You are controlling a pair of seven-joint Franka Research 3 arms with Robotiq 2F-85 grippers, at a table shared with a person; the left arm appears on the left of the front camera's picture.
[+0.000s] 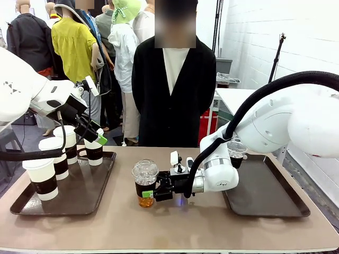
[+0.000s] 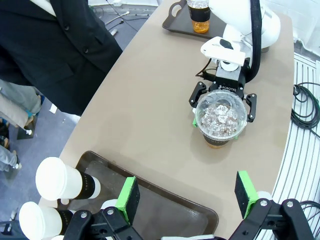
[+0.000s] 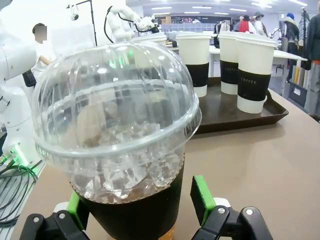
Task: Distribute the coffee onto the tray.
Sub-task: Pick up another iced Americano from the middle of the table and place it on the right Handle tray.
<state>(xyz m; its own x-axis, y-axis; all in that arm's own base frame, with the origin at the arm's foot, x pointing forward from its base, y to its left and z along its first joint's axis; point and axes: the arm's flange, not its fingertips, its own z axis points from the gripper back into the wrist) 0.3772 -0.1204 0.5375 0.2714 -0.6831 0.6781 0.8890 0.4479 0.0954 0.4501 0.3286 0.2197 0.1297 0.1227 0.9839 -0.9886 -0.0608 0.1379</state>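
Right claw (image 1: 150, 193) spread wide around iced cup (image 1: 144, 182) mid-worktop (image 1: 175, 227), pads beside the sleeve; can't tell if touching. Second iced cup (image 1: 236, 153) sits on right tray (image 1: 275, 203). Left claw (image 2: 187, 197) open, holding nothing, above left tray (image 1: 87, 196) with four white lidded cups (image 1: 42, 179).

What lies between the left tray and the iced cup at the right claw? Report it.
Nothing but bare tabletop: the left wrist view shows clear beige surface from the left tray to the iced cup, which stands between the right claw's open fingers.
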